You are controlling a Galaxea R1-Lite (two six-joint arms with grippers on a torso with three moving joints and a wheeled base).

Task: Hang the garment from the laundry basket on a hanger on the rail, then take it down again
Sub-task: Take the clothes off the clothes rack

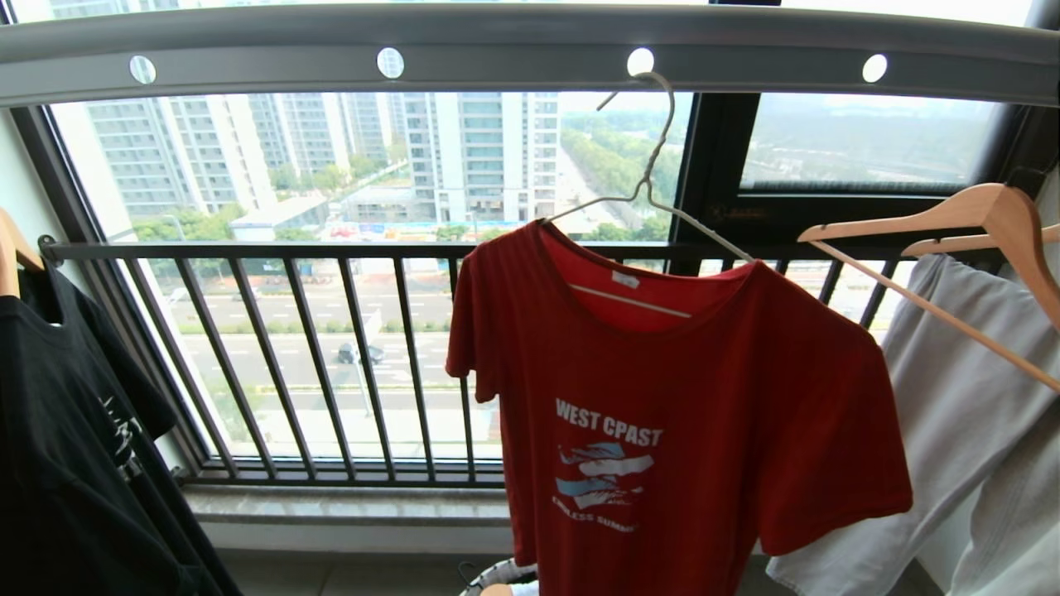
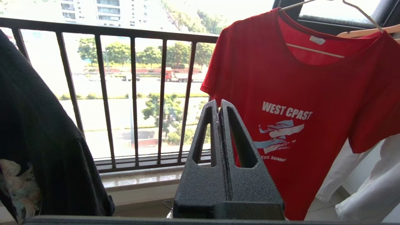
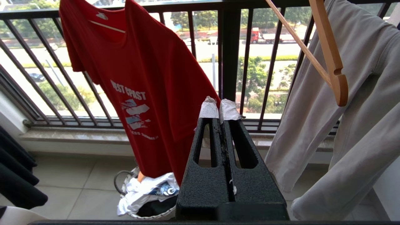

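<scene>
Both black claws, left gripper (image 2: 219, 104) & right gripper (image 3: 219, 109), were clenched empty, w/ the red West Coast T-shirt (image 1: 662, 389) hanging up ahead, nearer the left one.

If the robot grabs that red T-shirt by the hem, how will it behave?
The red T-shirt hangs in soft folds, so it probably bunches rather than holding shape. Its thin wire hanger sits tilted with only the hook through the rail, so a tug would likely swing it.

You see the red T-shirt (image 1: 662, 397) hanging tilted on the wire hanger (image 1: 654, 178), hooked through the grey rail (image 1: 513, 50); the basket (image 3: 140, 200) sits below.
</scene>
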